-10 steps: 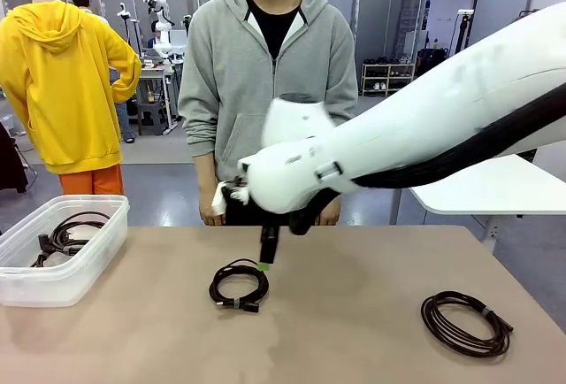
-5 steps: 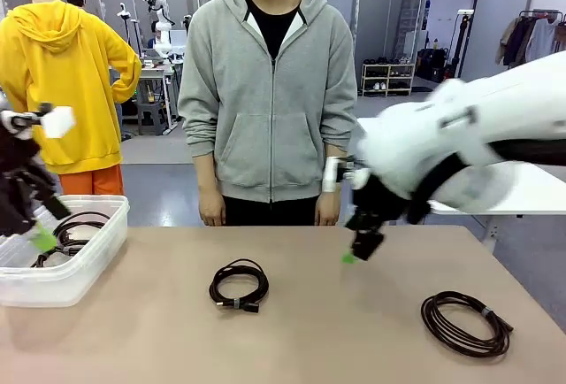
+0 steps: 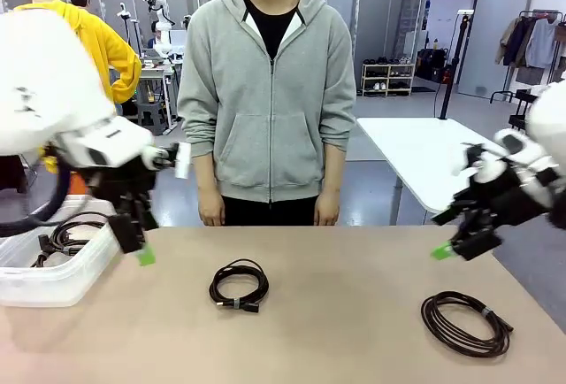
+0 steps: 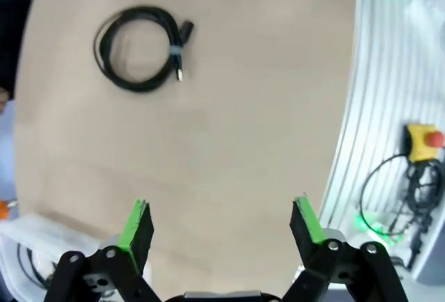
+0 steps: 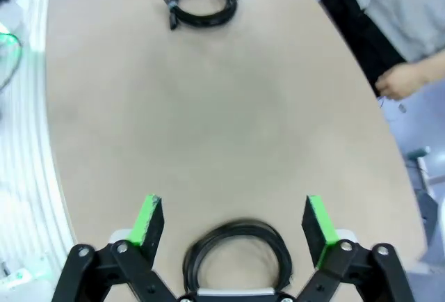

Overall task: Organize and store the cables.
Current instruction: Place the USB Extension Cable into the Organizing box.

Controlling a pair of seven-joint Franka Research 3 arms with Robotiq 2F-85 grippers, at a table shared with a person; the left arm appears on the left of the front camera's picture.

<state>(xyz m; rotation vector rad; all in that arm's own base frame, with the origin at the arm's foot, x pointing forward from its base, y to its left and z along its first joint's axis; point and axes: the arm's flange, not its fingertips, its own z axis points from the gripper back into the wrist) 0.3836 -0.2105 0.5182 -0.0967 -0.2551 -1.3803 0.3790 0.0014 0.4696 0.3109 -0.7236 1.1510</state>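
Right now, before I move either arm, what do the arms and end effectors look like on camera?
Both arms are smooth white shells: the left arm has a thick black hose looping beneath it, the right arm shows white rounded joints. The left end effector and right end effector are black two-finger linkages with bright green pads and small bolt heads.

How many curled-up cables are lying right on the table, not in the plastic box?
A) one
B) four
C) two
C: one black coil lies in the middle of the table and a second coil lies near its right end; the other cables sit inside the clear box.
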